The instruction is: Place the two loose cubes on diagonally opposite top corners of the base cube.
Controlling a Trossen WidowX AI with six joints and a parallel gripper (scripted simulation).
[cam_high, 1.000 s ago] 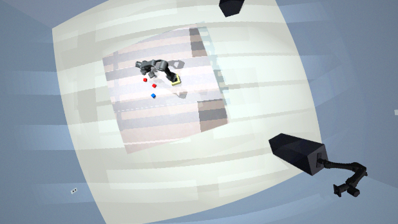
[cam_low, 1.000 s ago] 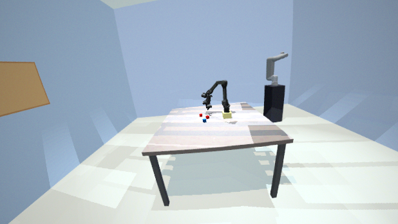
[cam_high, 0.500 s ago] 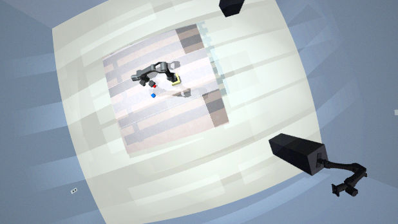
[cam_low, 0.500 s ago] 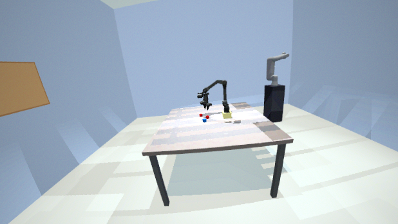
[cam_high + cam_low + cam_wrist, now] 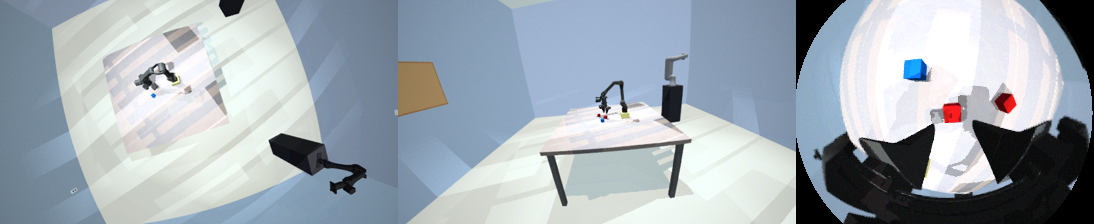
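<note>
A blue cube (image 5: 153,95) (image 5: 602,120) (image 5: 915,70) sits on the table. A red cube (image 5: 605,117) (image 5: 952,113) sits near it, just ahead of the fingertips in the wrist view. A second red cube (image 5: 599,115) (image 5: 1006,103) lies farther from the blue one, right of the first in the wrist view. Both red cubes are hidden under the arm in the top view. All three stand apart, with nothing on top of them. My gripper (image 5: 150,87) (image 5: 605,112) (image 5: 953,124) is open and empty, pointing down above the table near the red cubes.
The arm stands on a yellow base block (image 5: 176,83) (image 5: 625,115) on the table (image 5: 180,122) (image 5: 617,141). Beyond the table, a grey arm on a black pedestal (image 5: 672,103) stands at the back right. Another black arm on a pedestal (image 5: 296,152) shows in the top view.
</note>
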